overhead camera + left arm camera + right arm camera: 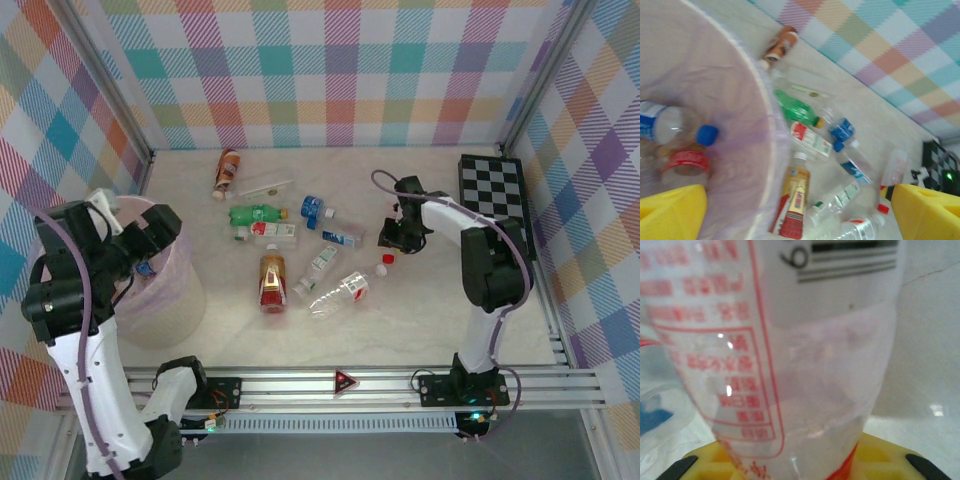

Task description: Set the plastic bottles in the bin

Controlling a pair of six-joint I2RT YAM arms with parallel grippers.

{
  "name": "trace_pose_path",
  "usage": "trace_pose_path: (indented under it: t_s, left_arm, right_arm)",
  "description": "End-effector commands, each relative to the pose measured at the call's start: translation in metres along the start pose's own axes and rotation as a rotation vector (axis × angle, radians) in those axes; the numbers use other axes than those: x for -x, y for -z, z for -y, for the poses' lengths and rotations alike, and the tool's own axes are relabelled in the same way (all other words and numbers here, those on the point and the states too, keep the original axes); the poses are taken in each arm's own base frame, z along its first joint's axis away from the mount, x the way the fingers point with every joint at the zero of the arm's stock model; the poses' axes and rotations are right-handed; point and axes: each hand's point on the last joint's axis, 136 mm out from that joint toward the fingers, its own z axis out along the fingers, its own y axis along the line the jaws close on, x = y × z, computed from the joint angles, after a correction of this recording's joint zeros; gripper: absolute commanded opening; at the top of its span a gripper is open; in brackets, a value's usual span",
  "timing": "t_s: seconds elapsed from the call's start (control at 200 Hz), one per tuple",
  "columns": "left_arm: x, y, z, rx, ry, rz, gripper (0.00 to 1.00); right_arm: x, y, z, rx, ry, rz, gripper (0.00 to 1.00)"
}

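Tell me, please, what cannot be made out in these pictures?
- Top view: the left arm hides most of the inside of the bin.
- Right wrist view: the clear bottle in the right gripper is blurred, print unreadable, top cut off.
- Left wrist view: bottles inside the bin are blurred, labels unreadable.

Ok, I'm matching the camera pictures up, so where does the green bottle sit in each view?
Top external: the green bottle lies left of centre, right of the bin.
Left wrist: the green bottle is mid-picture, just beyond the bin's rim.
Right wrist: a clear red-printed bottle sits close up.
Shared landmark: the checkerboard, at the right in the first two.
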Motion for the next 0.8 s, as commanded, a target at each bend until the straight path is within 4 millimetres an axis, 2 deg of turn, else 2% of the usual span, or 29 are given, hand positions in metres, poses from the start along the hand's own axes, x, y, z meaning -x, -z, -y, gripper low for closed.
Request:
trace_pose_path:
  t_s: [0.0, 0.085, 0.175, 0.245, 0.27, 0.335, 0.355, 0.545, 0.675, 0.795]
  left_arm:
    - [0.007, -0.023, 0.025, -0.055, -0.039, -0.007, 0.94]
    - [0.002, -0.041, 0.049, -0.088, -0.102, -0.034, 0.94]
    - [-0.005, -0.058, 0.078, -0.113, -0.181, -0.051, 0.94]
    - [-0.013, -0.071, 0.103, -0.144, -0.227, -0.072, 0.95]
    - [-0.017, -0.075, 0.112, -0.159, -0.246, -0.082, 0.95]
    - [-0.03, -0.084, 0.136, -0.191, -0.293, -0.107, 0.96]
    - [-0.034, -0.087, 0.142, -0.201, -0.306, -0.118, 0.96]
    - [-0.068, -0.094, 0.203, -0.404, -0.321, -0.196, 1.0]
    - [-0.11, -0.102, 0.249, -0.585, -0.323, -0.328, 1.0]
    - [-0.138, -0.114, 0.275, -0.655, -0.305, -0.395, 0.99]
  right_arm:
    - [-0.007, 0.03, -0.008, 0.057, 0.065, 0.022, 0.3]
    - [-0.011, 0.048, -0.013, 0.09, 0.117, 0.052, 0.27]
    - [-0.016, 0.069, -0.019, 0.127, 0.174, 0.094, 0.16]
    - [-0.022, 0.085, -0.025, 0.161, 0.221, 0.121, 0.13]
    - [-0.024, 0.091, -0.029, 0.184, 0.242, 0.13, 0.06]
    - [-0.032, 0.107, -0.044, 0.27, 0.31, 0.145, 0.04]
    - [-0.036, 0.112, -0.05, 0.306, 0.334, 0.149, 0.0]
    - [-0.081, 0.164, -0.104, 0.725, 0.554, 0.164, 0.0]
    - [-0.096, 0.175, -0.118, 0.879, 0.607, 0.133, 0.01]
    - [-0.107, 0.189, -0.133, 1.002, 0.646, 0.111, 0.02]
